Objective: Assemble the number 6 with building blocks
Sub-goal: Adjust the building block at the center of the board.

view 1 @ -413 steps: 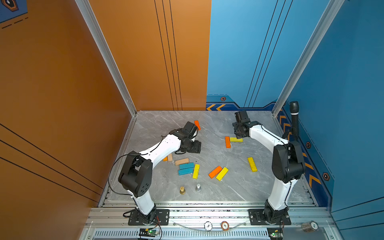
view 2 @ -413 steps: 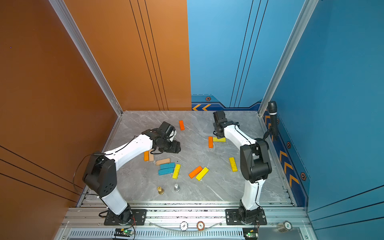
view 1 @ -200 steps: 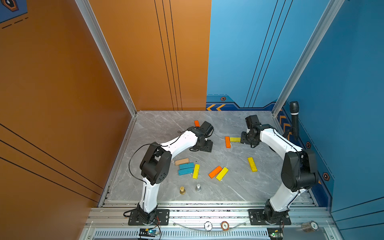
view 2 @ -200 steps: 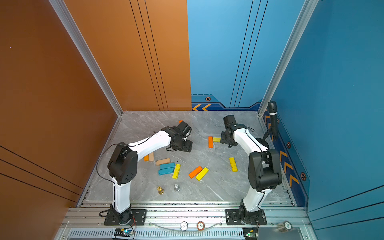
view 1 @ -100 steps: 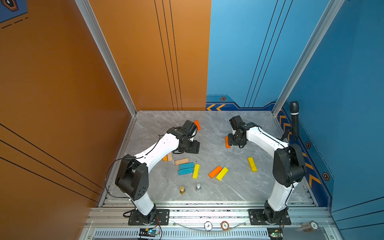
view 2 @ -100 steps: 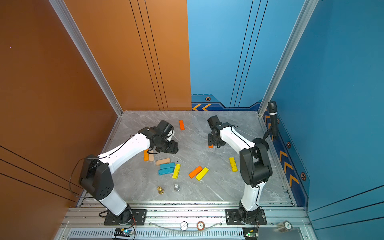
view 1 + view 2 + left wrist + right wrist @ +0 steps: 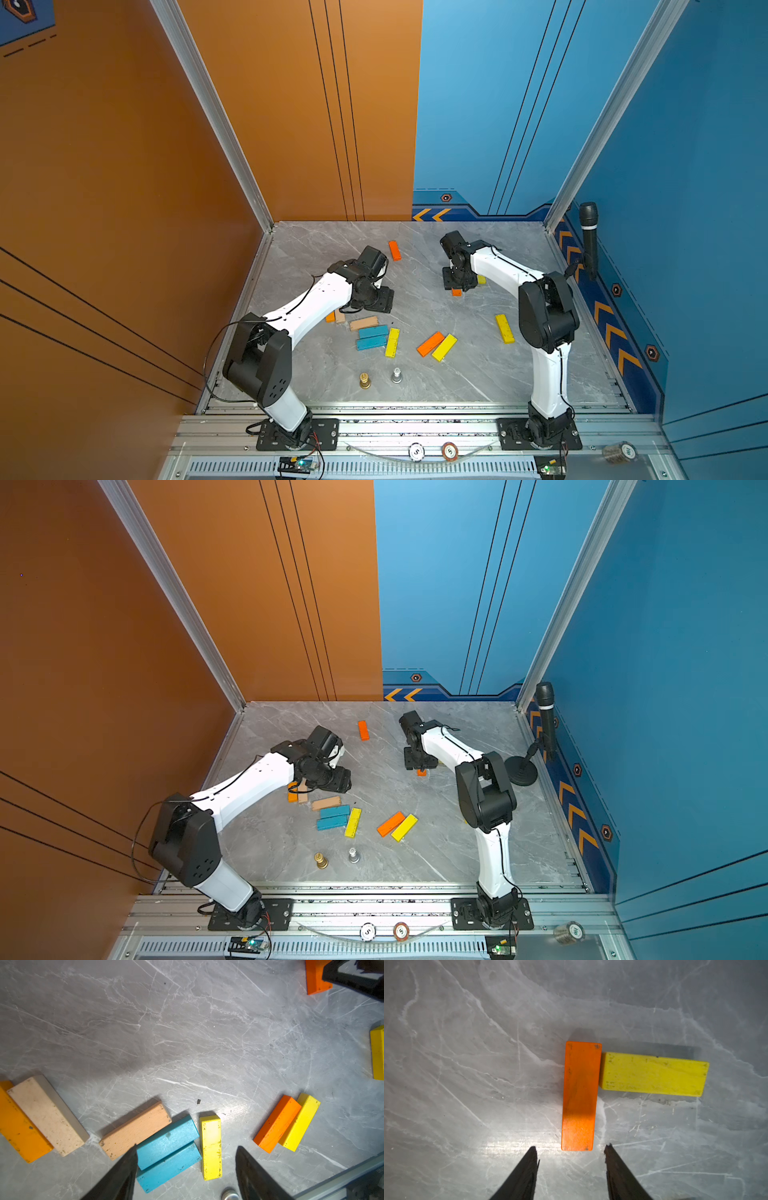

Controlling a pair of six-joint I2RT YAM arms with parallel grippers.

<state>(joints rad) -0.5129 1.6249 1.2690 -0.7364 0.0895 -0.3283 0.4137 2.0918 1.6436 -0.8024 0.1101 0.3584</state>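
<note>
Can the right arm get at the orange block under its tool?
Probably yes: the right tool hangs over the orange block, jaws spread wider than it. The yellow block touches one side at the far end only; the near end is free.

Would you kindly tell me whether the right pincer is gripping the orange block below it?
No, the right pincer stands open, and the orange block lies flat on the table, clear of both fingertips.

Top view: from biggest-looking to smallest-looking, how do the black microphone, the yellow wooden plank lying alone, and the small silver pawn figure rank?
1. black microphone
2. yellow wooden plank
3. silver pawn figure
</note>
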